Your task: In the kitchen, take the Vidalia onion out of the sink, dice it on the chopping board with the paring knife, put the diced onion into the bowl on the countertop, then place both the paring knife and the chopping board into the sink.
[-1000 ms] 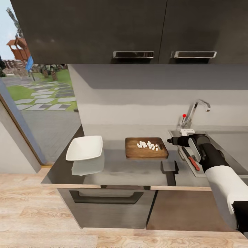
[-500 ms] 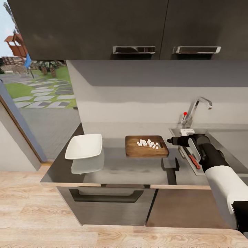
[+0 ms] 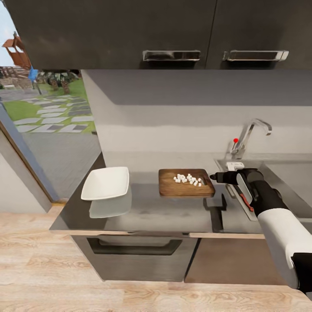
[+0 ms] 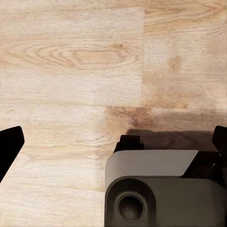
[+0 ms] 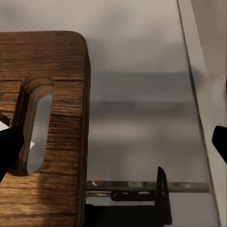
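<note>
The dark brown chopping board [image 3: 182, 186] lies on the grey countertop [image 3: 151, 212], with the diced onion [image 3: 188, 179] as small white cubes on it. My right gripper [image 3: 213, 177] hovers open just off the board's right end. In the right wrist view the board's handle slot [image 5: 35, 135] lies near one black fingertip [image 5: 8, 151], with my gripper [image 5: 113, 146] open over the board's edge and bare counter. The white square bowl [image 3: 106, 183] stands at the counter's left. The paring knife's red handle [image 3: 245, 201] shows inside the sink's left rim, its blade hidden behind my forearm. My left gripper [image 4: 113, 142] hangs open above the floor.
The chrome tap [image 3: 250, 135] with a red dot stands behind the sink [image 3: 284, 173] at the right. Dark wall cabinets [image 3: 130, 34] hang overhead. A glass door at the left looks onto a garden. Wooden floor [image 4: 71, 61] lies below, with part of my grey base [image 4: 161, 189] in the left wrist view.
The whole picture has shifted a little as the camera moved. My right gripper stays by the board's right end; nothing on the counter has moved.
</note>
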Available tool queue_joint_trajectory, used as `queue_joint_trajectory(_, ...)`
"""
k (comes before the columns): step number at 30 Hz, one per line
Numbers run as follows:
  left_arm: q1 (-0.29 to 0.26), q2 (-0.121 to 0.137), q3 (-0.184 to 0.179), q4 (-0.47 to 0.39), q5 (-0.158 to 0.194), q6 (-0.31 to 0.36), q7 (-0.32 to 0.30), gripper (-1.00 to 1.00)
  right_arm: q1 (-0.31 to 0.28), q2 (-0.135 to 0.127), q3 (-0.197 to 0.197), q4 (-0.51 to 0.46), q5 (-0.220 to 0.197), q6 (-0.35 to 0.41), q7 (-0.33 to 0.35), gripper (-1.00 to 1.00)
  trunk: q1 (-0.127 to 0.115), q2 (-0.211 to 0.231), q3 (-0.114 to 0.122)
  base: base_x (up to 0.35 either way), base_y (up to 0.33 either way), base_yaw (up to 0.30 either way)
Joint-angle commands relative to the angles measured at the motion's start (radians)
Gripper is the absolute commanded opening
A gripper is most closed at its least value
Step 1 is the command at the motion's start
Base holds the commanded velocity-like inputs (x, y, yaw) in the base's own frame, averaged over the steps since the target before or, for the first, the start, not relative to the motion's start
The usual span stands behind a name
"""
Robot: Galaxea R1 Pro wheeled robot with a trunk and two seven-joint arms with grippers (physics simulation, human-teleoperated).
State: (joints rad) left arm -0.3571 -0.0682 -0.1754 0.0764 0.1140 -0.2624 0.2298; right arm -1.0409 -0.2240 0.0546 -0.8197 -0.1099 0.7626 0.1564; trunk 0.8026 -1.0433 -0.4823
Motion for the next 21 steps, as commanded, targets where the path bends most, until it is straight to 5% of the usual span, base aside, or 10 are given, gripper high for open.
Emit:
queue_joint_trajectory(1,-0.002,-0.001,-0.009,0.004,0.01,-0.008,0.001,1.0,-0.001,-0.001,0.004,-0.001,-0.01,0.004,-0.005,1.0,0.0,-0.001,-0.003,0.024,0.017,0.0)
queue_joint_trajectory(21,-0.002,-0.001,-0.009,0.005,0.01,-0.008,0.001,1.0,-0.001,0.0,0.005,-0.001,-0.01,0.004,-0.005,1.0,0.0,-0.001,-0.015,0.003,0.002,0.0)
